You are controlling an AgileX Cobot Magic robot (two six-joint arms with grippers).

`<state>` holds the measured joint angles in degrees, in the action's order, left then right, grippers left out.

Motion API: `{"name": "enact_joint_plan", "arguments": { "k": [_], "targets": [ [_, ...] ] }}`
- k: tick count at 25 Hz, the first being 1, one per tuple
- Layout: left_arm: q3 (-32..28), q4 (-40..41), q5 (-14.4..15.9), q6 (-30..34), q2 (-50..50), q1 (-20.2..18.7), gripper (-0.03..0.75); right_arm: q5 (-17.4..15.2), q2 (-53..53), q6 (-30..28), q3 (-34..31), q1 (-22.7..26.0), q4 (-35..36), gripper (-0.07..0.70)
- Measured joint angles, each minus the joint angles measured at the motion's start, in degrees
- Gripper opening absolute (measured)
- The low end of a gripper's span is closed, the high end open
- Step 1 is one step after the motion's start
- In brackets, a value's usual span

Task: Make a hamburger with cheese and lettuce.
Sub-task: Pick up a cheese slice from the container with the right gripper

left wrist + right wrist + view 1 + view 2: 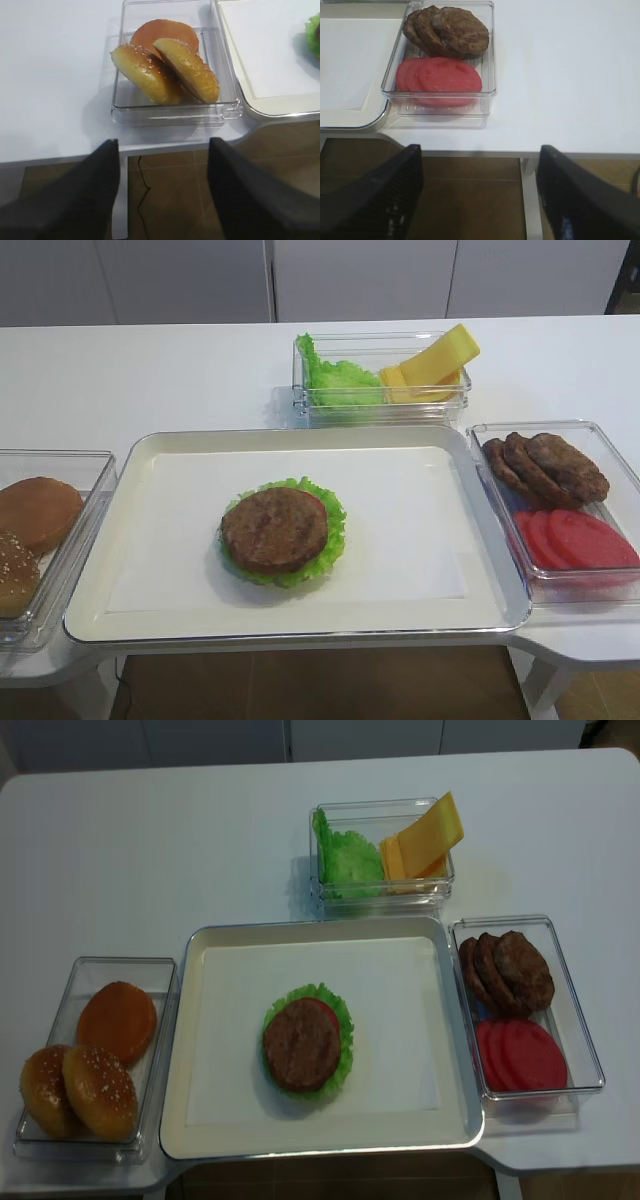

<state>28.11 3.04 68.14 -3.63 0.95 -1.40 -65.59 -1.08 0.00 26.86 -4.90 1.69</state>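
Hamburger (303,1045) sits mid-tray (195,1020): patty on lettuce (342,1050), red slice peeking out. No cheese on it yet. Cheese (432,832) leans tilted in the far bin (322,890); looks thin, floppy, slick, so pinch its raised free edge. Right gripper (479,192) spread wide and left gripper (162,185) partly open, both empty, off the table's front edge. Fingertips blurred; slice count unclear.

White table (150,370), pale cabinets (180,280) behind, brown floor (300,685) below
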Motion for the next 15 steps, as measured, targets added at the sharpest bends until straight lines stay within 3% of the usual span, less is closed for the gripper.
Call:
{"name": "enact_joint_plan", "arguments": {
  "k": [15],
  "targets": [
    [0.0,0.0,0.0,0.0,0.0,0.0,0.414,0.0,0.0,0.0,0.0,0.0,0.0,0.553]
  ]
}}
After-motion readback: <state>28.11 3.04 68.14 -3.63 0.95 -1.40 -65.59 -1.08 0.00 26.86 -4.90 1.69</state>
